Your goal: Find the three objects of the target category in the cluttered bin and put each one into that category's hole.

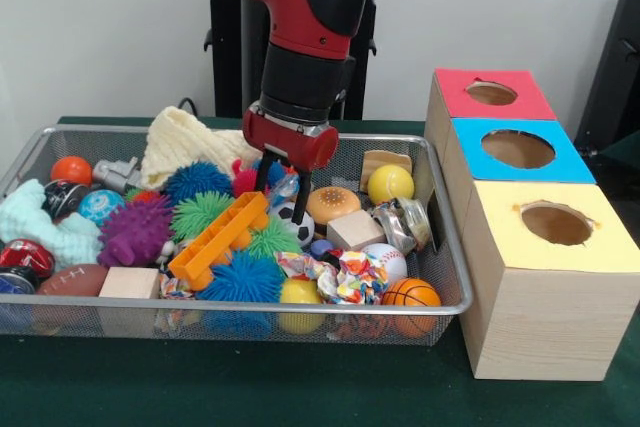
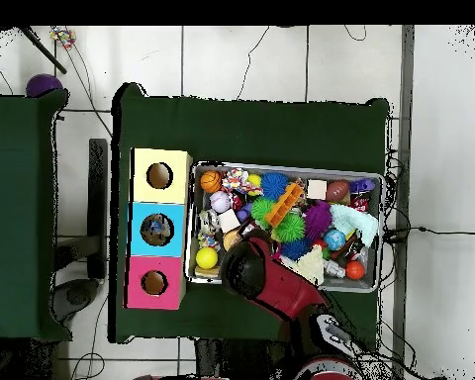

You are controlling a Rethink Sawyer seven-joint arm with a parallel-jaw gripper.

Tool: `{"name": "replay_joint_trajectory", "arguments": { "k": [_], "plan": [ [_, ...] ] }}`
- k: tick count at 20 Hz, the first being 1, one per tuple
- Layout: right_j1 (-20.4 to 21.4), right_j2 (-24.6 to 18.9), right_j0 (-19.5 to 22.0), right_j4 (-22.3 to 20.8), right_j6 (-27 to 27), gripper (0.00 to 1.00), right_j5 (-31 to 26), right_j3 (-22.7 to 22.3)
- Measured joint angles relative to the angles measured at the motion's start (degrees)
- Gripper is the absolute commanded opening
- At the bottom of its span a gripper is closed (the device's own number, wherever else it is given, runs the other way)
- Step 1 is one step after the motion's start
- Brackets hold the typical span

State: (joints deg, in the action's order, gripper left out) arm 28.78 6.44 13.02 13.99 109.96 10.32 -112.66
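Note:
My gripper (image 1: 283, 197) hangs low inside the wire bin (image 1: 445, 247), open, its black fingers (image 1: 303, 203) straddling a clear-wrapped blue item beside a small soccer ball (image 1: 291, 215) without closing on it. Around it lie an orange plastic toy (image 1: 218, 239), a burger toy (image 1: 333, 204), a yellow ball (image 1: 390, 184), a wooden block (image 1: 355, 230) and green (image 1: 198, 212) and blue (image 1: 243, 277) spiky balls. Three boxes with holes stand to the right: red (image 1: 491, 93), blue (image 1: 518, 149), yellow (image 1: 556, 223). In the overhead view the arm (image 2: 253, 275) covers the gripper; something lies in the blue box's hole (image 2: 156, 229).
Also in the bin are a basketball (image 1: 411, 294), a football (image 1: 72, 280), an orange ball (image 1: 71, 169), a purple spiky toy (image 1: 133, 232), a rope toy (image 1: 335, 277), cream cloth (image 1: 185, 142) and teal cloth (image 1: 40, 222). The bin's right wall stands close to the boxes.

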Motion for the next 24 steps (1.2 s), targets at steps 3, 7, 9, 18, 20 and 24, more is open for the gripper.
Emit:
{"name": "replay_joint_trajectory", "arguments": {
  "k": [3, 7, 9, 18, 20, 24],
  "plan": [
    [0.0, 0.0, 0.0, 0.0, 0.1, 1.00, 0.2, -0.3],
    [0.0, 0.0, 0.0, 0.0, 0.1, 1.00, 0.5, -0.8],
    [0.1, -0.1, 0.0, 0.0, 0.1, 1.00, 0.7, -1.3],
    [0.6, -0.4, 0.0, 0.1, 0.3, 1.00, 1.6, -5.4],
    [0.6, -0.6, 0.0, 0.1, 0.7, 1.00, 2.3, -6.5],
    [0.6, -1.1, 0.0, 0.1, 2.2, 0.00, 3.7, -7.8]
  ]
}}
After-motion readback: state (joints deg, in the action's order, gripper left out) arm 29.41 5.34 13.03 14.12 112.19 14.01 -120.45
